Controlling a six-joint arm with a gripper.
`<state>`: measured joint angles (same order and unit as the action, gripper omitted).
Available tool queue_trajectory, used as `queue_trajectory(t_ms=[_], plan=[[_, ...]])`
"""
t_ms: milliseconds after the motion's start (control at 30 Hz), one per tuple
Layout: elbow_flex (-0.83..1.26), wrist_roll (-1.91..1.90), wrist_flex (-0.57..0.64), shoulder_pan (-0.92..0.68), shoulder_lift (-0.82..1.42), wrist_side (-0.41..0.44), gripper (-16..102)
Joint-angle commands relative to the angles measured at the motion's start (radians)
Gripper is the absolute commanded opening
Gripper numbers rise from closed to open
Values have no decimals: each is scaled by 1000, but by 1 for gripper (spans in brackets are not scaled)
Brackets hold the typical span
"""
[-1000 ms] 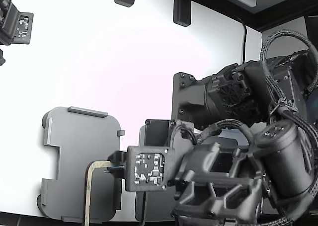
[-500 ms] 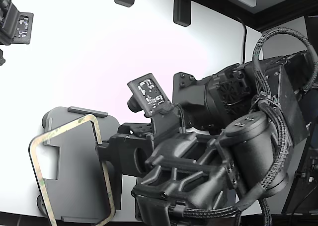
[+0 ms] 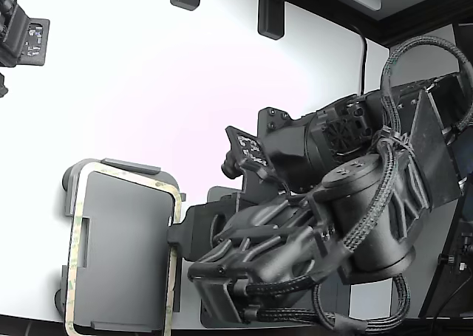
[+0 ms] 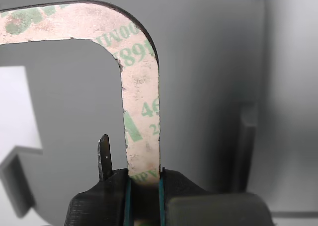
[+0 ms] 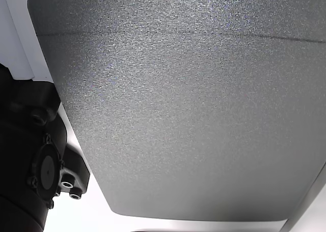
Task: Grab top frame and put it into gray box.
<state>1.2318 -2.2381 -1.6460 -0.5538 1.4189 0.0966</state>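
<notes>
**Beige frame lying over the gray box, tool clamped on one side**

Beige frame is lying over the gray box on the white desk, its long axis matching the box's. The tool is gripping the frame's side nearest the arm, at the exterior view's right. Releasing likely needs only parting the jaws.

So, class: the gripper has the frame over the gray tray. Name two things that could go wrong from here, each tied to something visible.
1. The gripper pinches the top frame by one thin side only, so it could tilt or slip on release.
2. In the exterior view the frame tracks the rim of the gray box closely; it might catch on a raised edge tab instead of seating flat.
</notes>
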Motion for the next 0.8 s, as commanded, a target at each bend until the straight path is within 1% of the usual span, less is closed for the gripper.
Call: queue_trajectory(t_ms=[0, 367, 767], plan=[[8, 14, -12, 17, 31, -21, -13], [87, 109, -12, 46, 25, -40, -13], [77, 129, -11, 74, -9, -41, -13]])
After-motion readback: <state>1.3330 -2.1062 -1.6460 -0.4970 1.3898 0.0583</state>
